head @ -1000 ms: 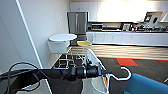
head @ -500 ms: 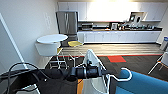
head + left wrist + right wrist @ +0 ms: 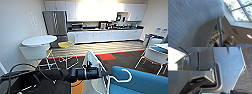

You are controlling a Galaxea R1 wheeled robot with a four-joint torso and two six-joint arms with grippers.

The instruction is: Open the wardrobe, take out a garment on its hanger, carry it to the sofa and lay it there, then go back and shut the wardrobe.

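Head view: our left arm (image 3: 82, 73) enters from the left edge and runs across the lower part of the frame as a dark cylinder, ending at the left gripper (image 3: 107, 73) near lower centre. The hanger (image 3: 122, 77) is at that gripper — its white curved hook arcs to the right over the blue sofa (image 3: 142, 82), which takes up the lower right corner. The garment (image 3: 91, 65) hangs from the hanger as a white peaked shape behind and below the arm at centre. We read the left gripper as clamped on the hanger, though the fingers themselves are blurred and we judge this from the hanger sitting at the arm's tip.

Left wrist view: white cloth of the garment (image 3: 193, 21) covers the left and centre of the frame; a slim white bar of the hanger (image 3: 220, 32) runs down at centre right. Ceiling windows sit in the upper right.

Right wrist view: dark robot plate and dark carpet; we cannot tell how the right gripper stands.

Surroundings in the head view — a round white table (image 3: 39, 40) at left, a yellow stool (image 3: 65, 45) beside it, a grey fridge (image 3: 55, 23) at upper left, white kitchen counters (image 3: 105, 35) across the back, a red floor patch (image 3: 107, 56) at centre.
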